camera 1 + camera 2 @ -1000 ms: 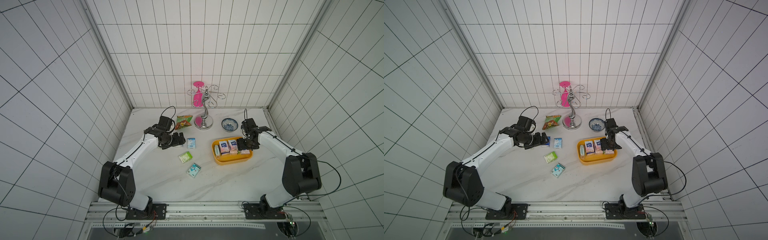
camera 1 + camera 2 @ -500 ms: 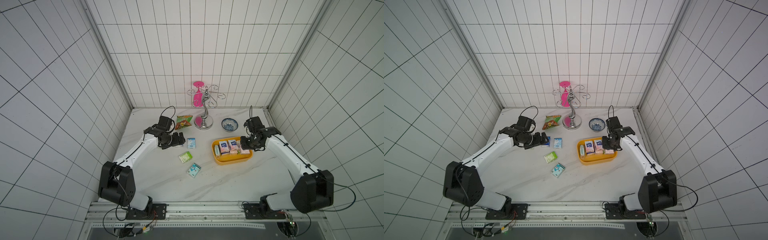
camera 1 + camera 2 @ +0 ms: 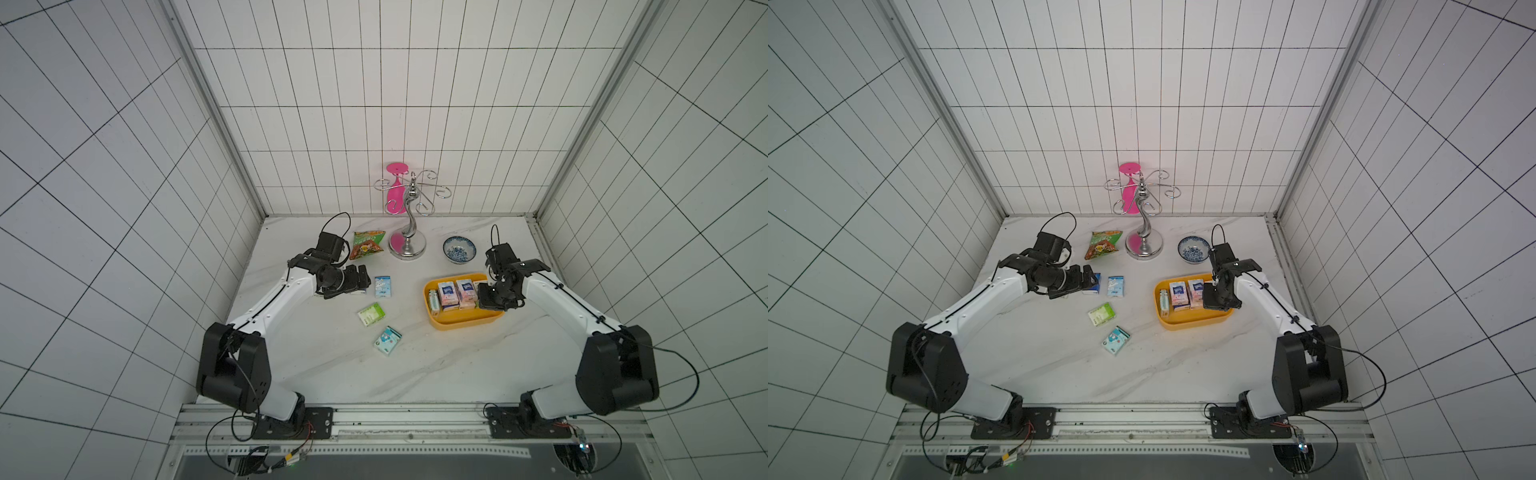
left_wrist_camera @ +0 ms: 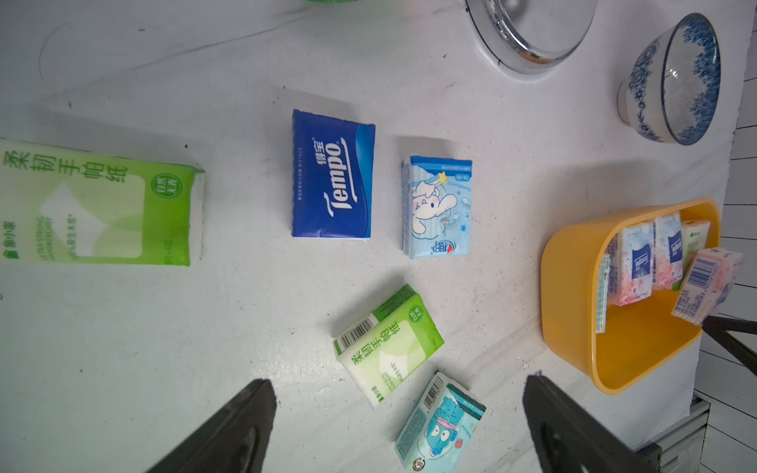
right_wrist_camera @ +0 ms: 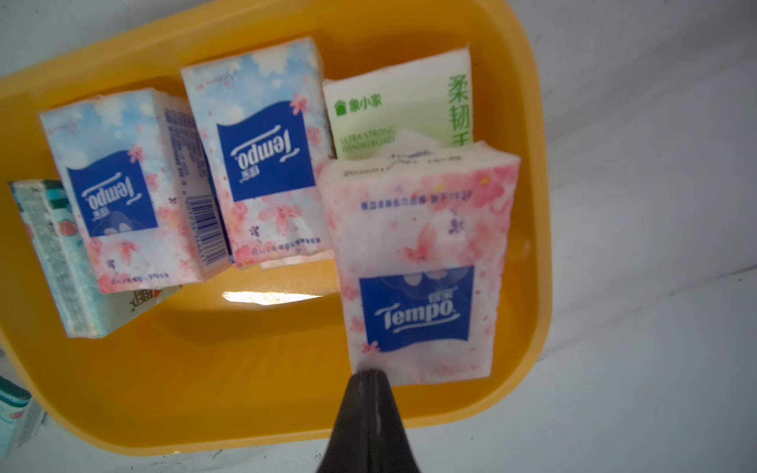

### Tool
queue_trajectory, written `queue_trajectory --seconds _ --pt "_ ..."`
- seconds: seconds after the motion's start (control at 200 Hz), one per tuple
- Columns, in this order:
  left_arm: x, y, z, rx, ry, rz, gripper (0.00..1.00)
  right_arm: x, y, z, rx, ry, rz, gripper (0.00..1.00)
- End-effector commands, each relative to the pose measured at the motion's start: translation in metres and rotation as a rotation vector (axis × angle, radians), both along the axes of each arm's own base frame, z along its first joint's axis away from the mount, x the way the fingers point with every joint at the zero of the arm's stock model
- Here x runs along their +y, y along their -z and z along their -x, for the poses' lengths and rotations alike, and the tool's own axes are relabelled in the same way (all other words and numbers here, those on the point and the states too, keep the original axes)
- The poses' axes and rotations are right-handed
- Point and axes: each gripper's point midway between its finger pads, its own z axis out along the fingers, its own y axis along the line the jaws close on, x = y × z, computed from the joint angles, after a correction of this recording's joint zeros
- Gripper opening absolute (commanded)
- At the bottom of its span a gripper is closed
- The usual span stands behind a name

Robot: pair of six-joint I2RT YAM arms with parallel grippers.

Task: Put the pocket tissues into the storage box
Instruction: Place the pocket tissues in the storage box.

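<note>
In both top views the left gripper [image 3: 365, 282] has stayed put, jaws wide apart over the tabletop's [image 3: 332, 374] left half. The right gripper [image 3: 491, 300], apart a second ago, is now closed over the storage box [image 3: 465, 326] near the right edge. The left wrist view shows a dark blue packet [image 4: 332, 176], light blue packet [image 4: 438, 207], green packet [image 4: 389, 344] and teal packet [image 4: 440, 422] loose mid-tabletop, with a second green packet [image 4: 94, 204] cut off. In the right wrist view the joined fingertips reach the tilted pink packet [image 5: 422, 254] inside the box; contact is unclear.
</note>
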Motion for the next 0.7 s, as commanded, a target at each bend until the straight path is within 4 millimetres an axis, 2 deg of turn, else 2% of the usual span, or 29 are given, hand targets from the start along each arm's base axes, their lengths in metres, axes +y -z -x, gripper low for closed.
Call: queue_trajectory --seconds 0.0,0.19,0.28,0.385,0.53,0.695 --pt "0.003 -0.002 -0.001 -0.024 -0.006 -0.004 0.98 -0.007 0.003 0.010 0.008 0.023 0.013 0.06" --pt "0.002 -0.001 -0.001 -0.018 -0.001 0.001 0.98 -0.013 0.016 0.014 0.039 0.022 0.049 0.06" --pt "0.001 -0.002 -0.001 -0.020 0.002 0.002 0.98 -0.011 0.014 0.012 0.041 0.025 0.041 0.07" --pt "0.003 -0.004 -0.002 -0.028 -0.002 -0.003 0.98 -0.007 -0.004 0.012 0.007 0.019 0.020 0.10" --pt "0.002 -0.002 -0.001 -0.021 -0.001 -0.001 0.98 0.004 -0.029 0.013 -0.040 -0.026 0.010 0.22" --pt "0.003 0.003 0.003 -0.001 0.022 -0.020 0.98 0.022 -0.053 -0.002 -0.121 -0.006 -0.072 0.33"
